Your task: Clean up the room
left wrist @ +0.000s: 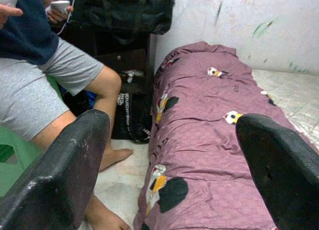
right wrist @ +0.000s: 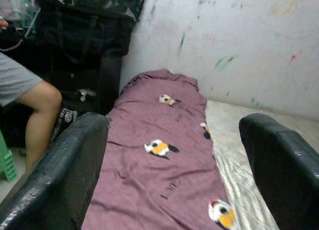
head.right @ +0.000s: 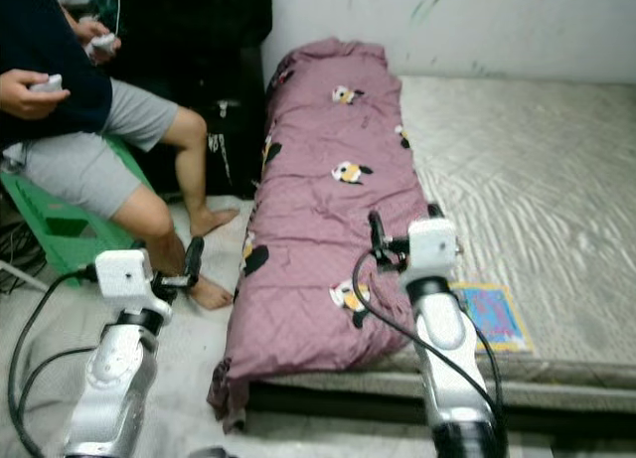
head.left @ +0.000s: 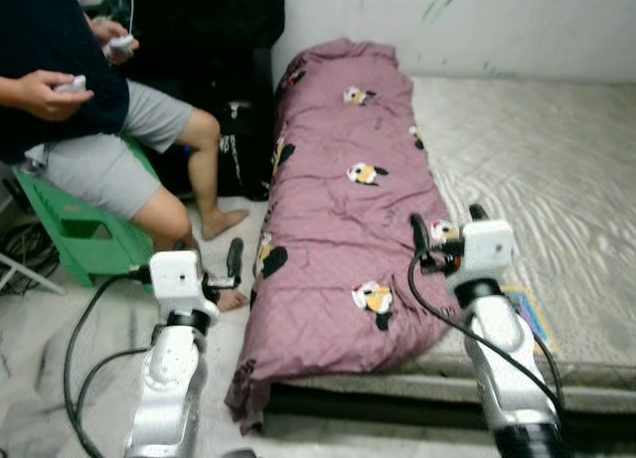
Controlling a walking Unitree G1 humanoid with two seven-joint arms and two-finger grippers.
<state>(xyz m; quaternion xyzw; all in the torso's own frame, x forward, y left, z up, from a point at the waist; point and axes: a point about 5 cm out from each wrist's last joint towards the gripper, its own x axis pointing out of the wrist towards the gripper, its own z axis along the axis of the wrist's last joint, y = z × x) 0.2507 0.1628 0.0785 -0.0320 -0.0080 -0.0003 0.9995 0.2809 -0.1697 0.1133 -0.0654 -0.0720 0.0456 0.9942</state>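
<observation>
Two grippers up in front of the bed point(head.left: 556, 170), both w/ jaws open, holding nothing. Left gripper point(head.left: 236, 261) sits off the bed's left edge, over the floor point(head.left: 30, 329), near the bare foot of a person point(head.left: 89, 130) seated on a green stool point(head.left: 75, 234). Its wrist view shows two black fingers point(left wrist: 60, 175) spread wide, w/ the quilt and the person's leg between them. Right gripper point(head.left: 447, 229) hovers over the quilt's right edge, about mid-bed; it isn't touching the fabric. Its fingers point(right wrist: 65, 175) also wide apart in the wrist view, quilt running away between them toward the wall point(right wrist: 239, 40).

Quilt point(head.left: 343, 210): mauve, w/ small cartoon prints, bunched into a long roll along the bed's left side, from the wall end to the near edge, where a corner hangs over the mattress side. Rest of the mattress, right of the quilt, is bare grey-beige ticking. A flat colourful book point(head.right: 487, 319) lies on the mattress just right of the right arm, near the front edge.

Person holds a small white controller in each hand point(head.left: 45, 92). Behind them, a black bag point(left wrist: 124, 10) sits against the wall, w/ another dark bag below it by the bed's head. Black cables loop from both silver arms.
</observation>
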